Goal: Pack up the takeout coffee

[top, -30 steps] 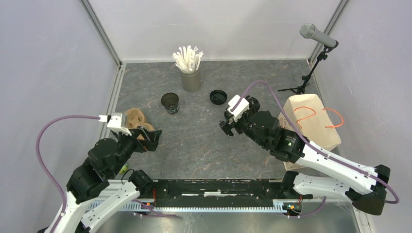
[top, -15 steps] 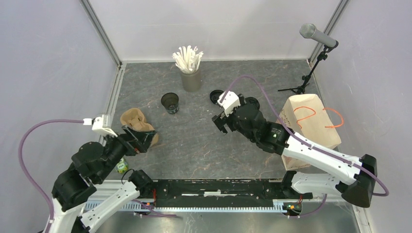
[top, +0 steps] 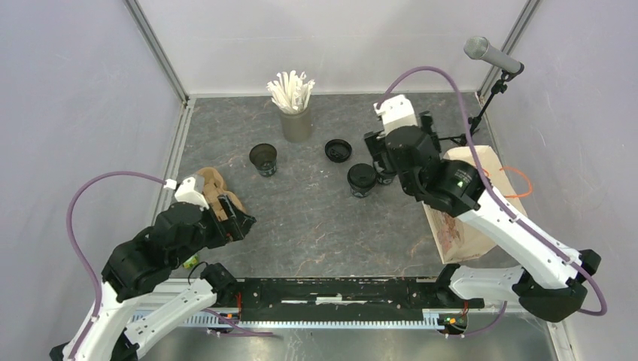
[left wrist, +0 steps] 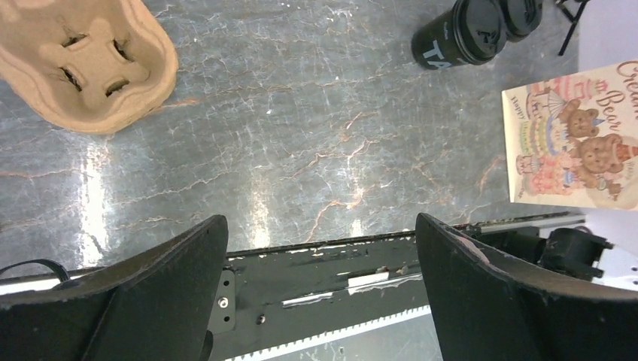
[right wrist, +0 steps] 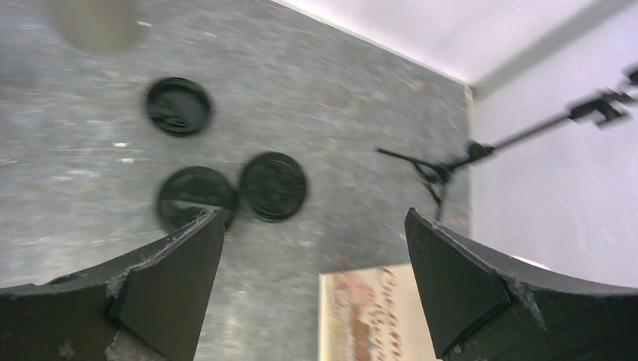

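The takeout coffee is spread over the table. One black cup without a lid (top: 263, 159) stands left of centre, and a loose black lid (top: 338, 150) (right wrist: 179, 105) lies behind the middle. Two lidded cups stand side by side: one (top: 362, 179) (right wrist: 194, 197) (left wrist: 459, 34) in full view, the other (right wrist: 273, 186) (left wrist: 523, 13) partly under my right arm from above. My right gripper (top: 384, 154) (right wrist: 314, 214) hangs open high above these two, holding nothing. My left gripper (top: 239, 222) (left wrist: 320, 222) is open and empty near the front edge, beside the brown pulp carrier (top: 214, 188) (left wrist: 83, 64).
A grey cup of white straws (top: 296, 124) stands at the back. A paper bag with orange handles (top: 470, 203) (left wrist: 575, 139) (right wrist: 372, 316) lies at the right. A microphone stand (top: 489, 56) (right wrist: 451, 162) occupies the back right corner. The black rail (left wrist: 323, 278) runs along the front edge.
My right arm has swung from the table's middle back and to the right, uncovering the two lidded cups. The left arm drew back and returned beside the carrier. Both grippers stayed open.
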